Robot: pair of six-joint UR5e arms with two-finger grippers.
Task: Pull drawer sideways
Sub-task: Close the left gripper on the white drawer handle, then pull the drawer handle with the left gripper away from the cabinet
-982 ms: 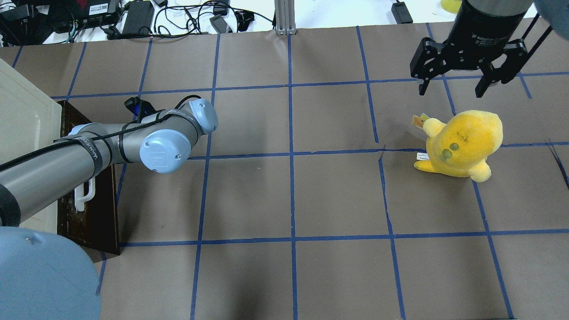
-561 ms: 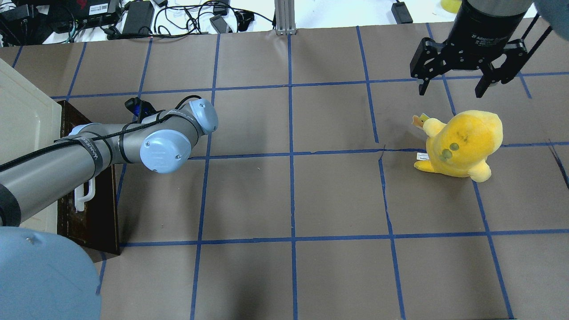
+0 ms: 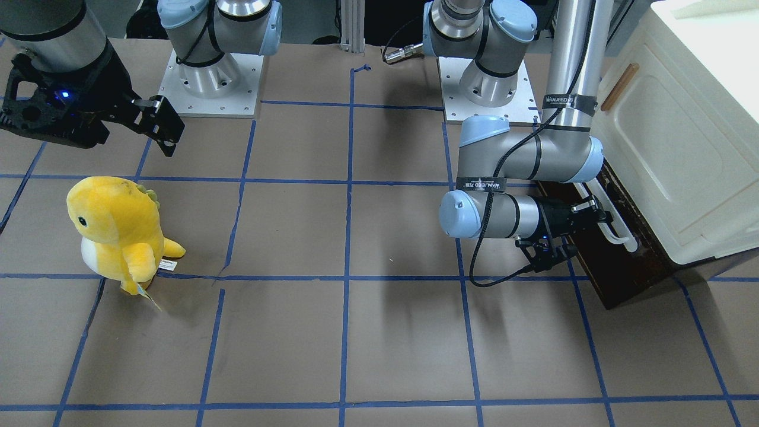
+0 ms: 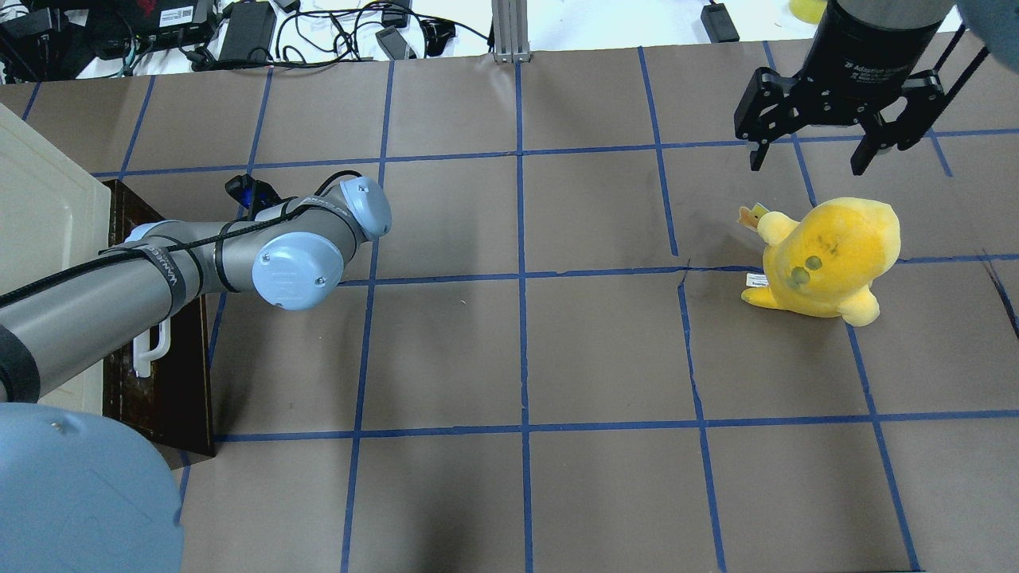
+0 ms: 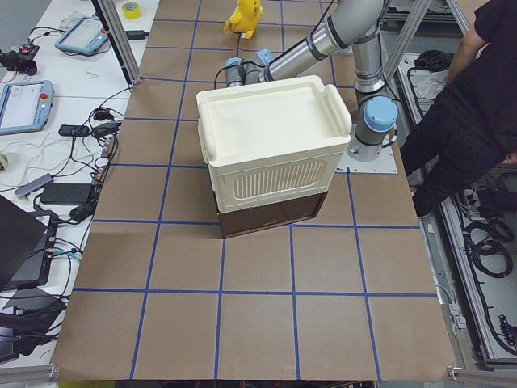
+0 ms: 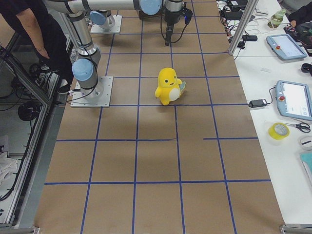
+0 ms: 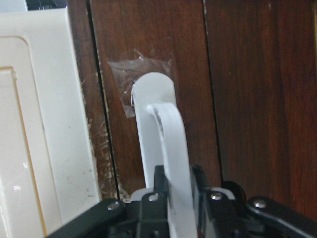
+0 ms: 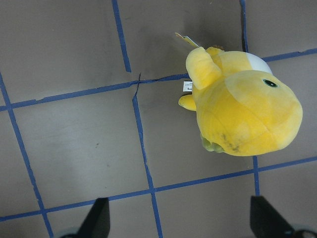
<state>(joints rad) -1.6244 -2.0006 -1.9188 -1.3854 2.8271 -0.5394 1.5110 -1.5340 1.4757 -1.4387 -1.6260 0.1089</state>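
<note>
The drawer's dark brown wooden front [image 3: 619, 267] sits at the foot of the cream cabinet [image 3: 682, 136]; none of its inside shows. Its long white bar handle [image 3: 616, 228] runs along the front. My left gripper [image 7: 178, 198] is shut on that handle [image 7: 166, 144], a finger on each side, as the left wrist view shows. In the overhead view the left arm hides this gripper above the drawer front [image 4: 163, 390] and handle [image 4: 151, 350]. My right gripper [image 4: 812, 159] is open and empty, hovering high above the table at the far right.
A yellow plush toy [image 4: 828, 255] stands on the brown paper table [image 4: 517, 358] under the right gripper; it also shows in the right wrist view [image 8: 242, 109]. Cables and devices [image 4: 247, 28] lie past the table's far edge. A person [image 5: 468, 97] stands beside the robot's base.
The left gripper has closed on the handle. The right arm and the plush toy have not moved.
</note>
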